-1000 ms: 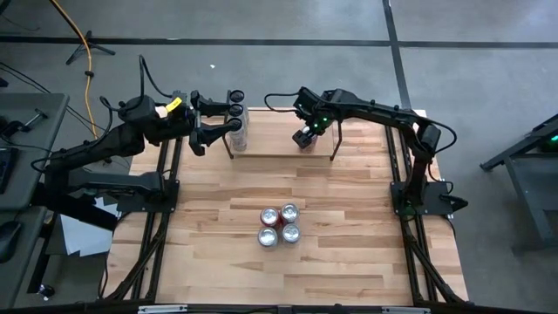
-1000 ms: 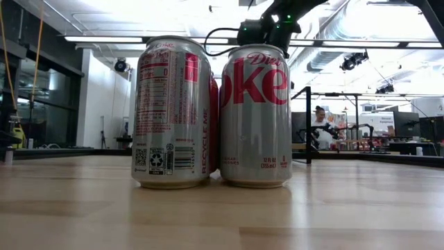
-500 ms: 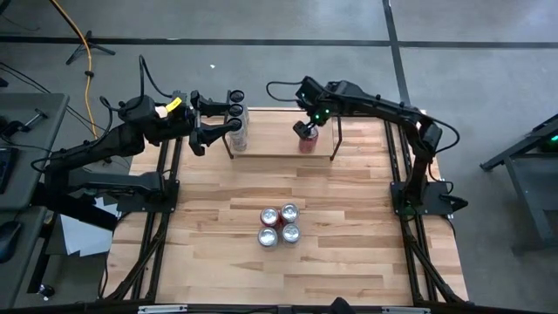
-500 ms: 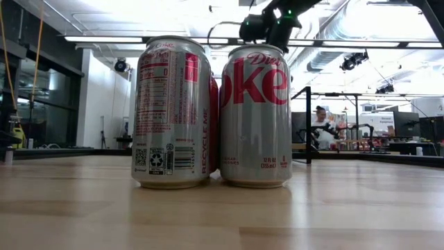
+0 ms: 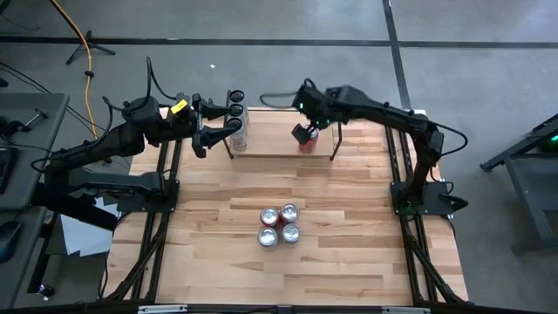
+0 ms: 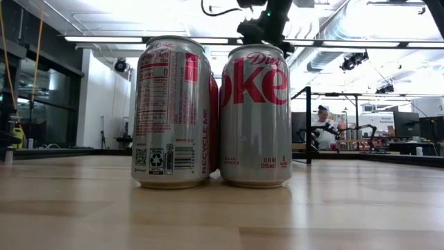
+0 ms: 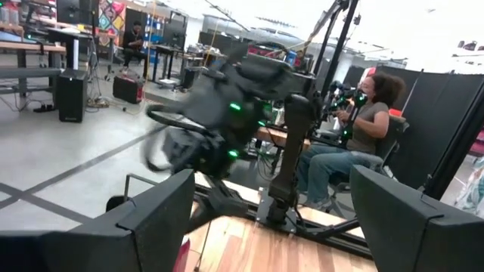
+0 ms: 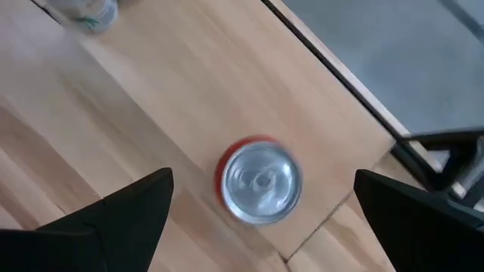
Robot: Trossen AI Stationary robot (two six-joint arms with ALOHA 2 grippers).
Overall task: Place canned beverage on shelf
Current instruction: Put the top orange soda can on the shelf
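The red aluminium beverage can stands upright on the low pale-wood shelf with black rod uprights, toward its right end. The right gripper hovers just above the can, fingers spread, released. The left gripper, fingers apart, waits beside the shelf's left end.

From the left wrist view, the left gripper has its two dark fingers spread wide apart with nothing between them. Beyond them the right arm shows blurred, green lights on it, over the wooden table. Behind — a seated person beside a black partition, and another person far back.
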